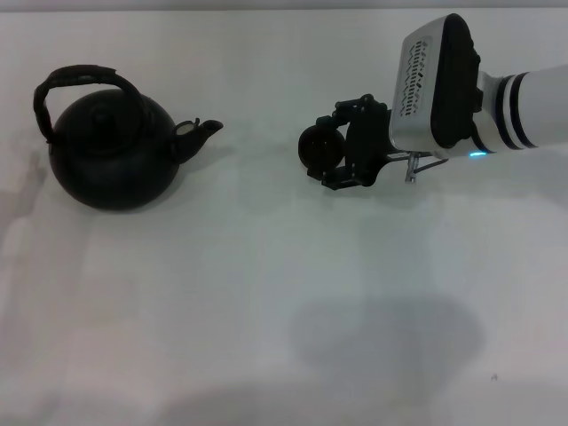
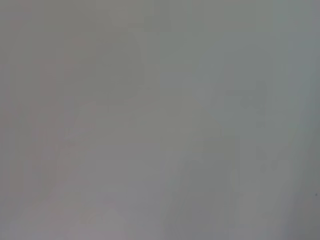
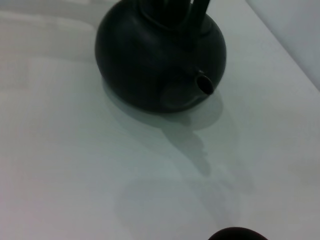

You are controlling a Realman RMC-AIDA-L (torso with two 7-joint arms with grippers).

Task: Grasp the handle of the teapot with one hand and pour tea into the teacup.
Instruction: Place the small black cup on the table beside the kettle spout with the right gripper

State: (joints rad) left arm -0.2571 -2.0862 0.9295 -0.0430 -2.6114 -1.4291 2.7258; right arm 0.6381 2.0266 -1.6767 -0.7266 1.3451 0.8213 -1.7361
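The matte black teapot [image 1: 111, 160] stands at the left of the white table, its spout [image 1: 202, 131] pointing right. Its arched handle [image 1: 84, 78] rises over the knobbed lid. My right gripper [image 1: 335, 153] reaches in from the right and is shut on the small dark teacup [image 1: 316, 146], held some way right of the spout. In the right wrist view the teapot [image 3: 150, 60] fills the far part, its spout [image 3: 204, 84] turned toward the camera, and a dark sliver of the teacup [image 3: 235, 234] shows at the edge. My left gripper is out of view.
The white tabletop [image 1: 266, 293] carries a soft shadow of the right arm [image 1: 390, 333] in front. The left wrist view shows only a plain grey surface [image 2: 160, 120].
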